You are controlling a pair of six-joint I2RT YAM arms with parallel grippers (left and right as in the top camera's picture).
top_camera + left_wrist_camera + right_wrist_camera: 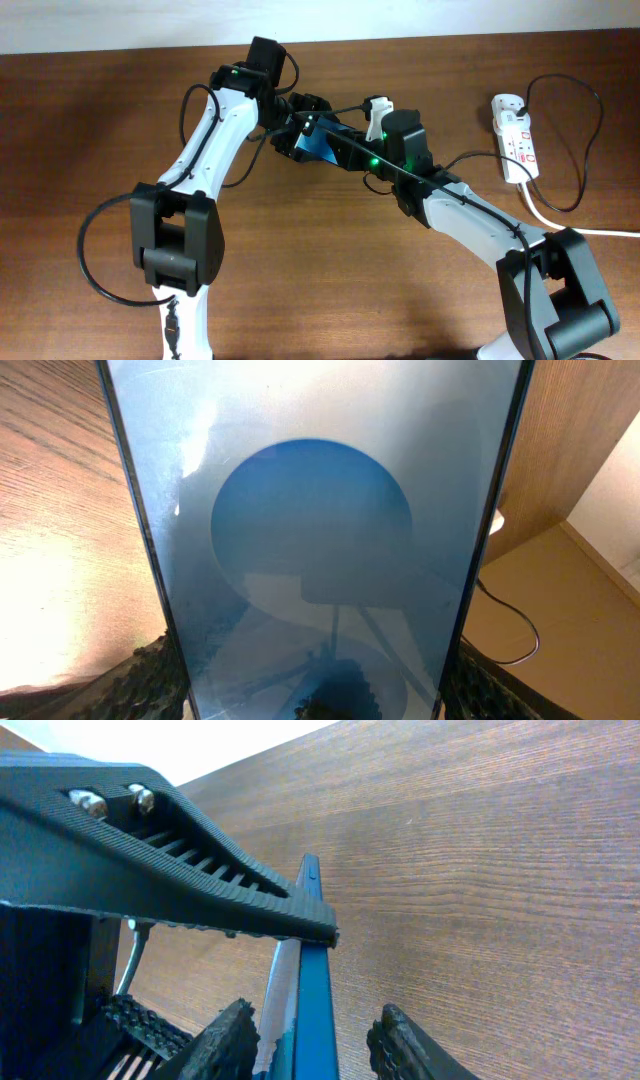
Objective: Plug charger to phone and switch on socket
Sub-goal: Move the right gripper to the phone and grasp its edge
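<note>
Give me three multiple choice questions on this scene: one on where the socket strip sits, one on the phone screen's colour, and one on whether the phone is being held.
1. Where is the socket?
A. Under the phone
B. On the table to the right, apart from the phone
C. In a gripper

2. What colour is the phone's screen?
A. Red
B. Green
C. Blue

3. What is the phone's state?
A. Clamped in the left gripper
B. Lying untouched on the table
C. Resting on the socket

Answers: 1 B, the overhead view shows it lying alone near the right edge. 2 C, blue fills the left wrist view. 3 A, textured fingers press both of its long edges.
</note>
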